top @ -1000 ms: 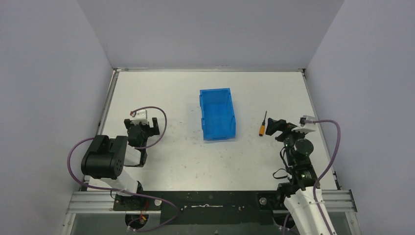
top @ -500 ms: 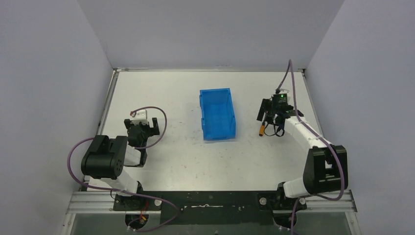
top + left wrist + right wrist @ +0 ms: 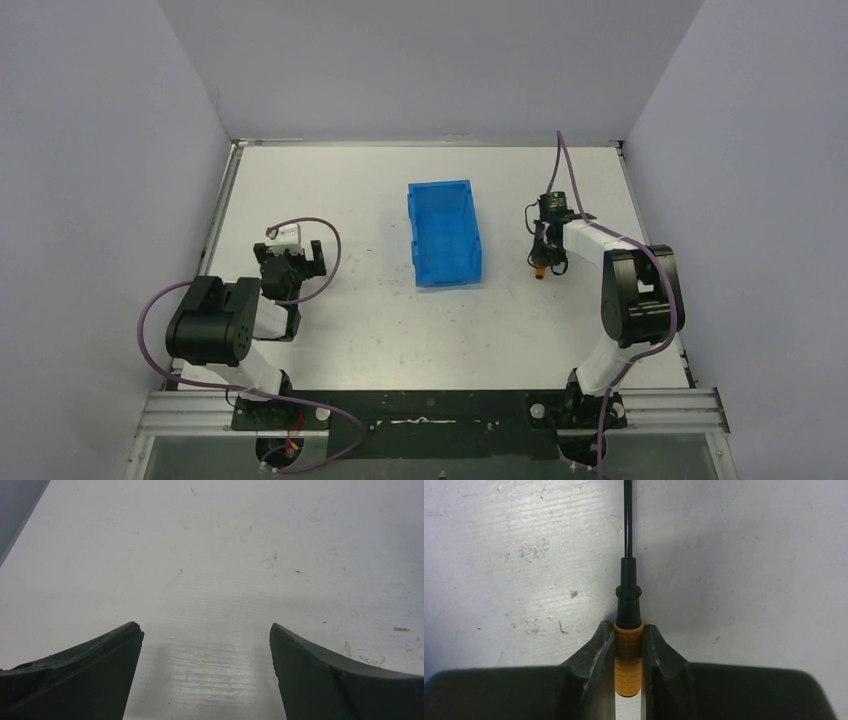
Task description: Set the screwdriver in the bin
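A white, lightly scuffed desk [image 3: 350, 190] sits boxed in on three sides by plain pale grey walls [image 3: 430, 60]. The light is soft and even, with faint shadows.

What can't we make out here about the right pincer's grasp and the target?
- Tip of the screwdriver: cut off by the top edge of the right wrist view; from above the right pincer covers the shaft.
- Handle off the table or resting on it: too small from above, unclear at the wrist.
- The bin: outside both wrist views.
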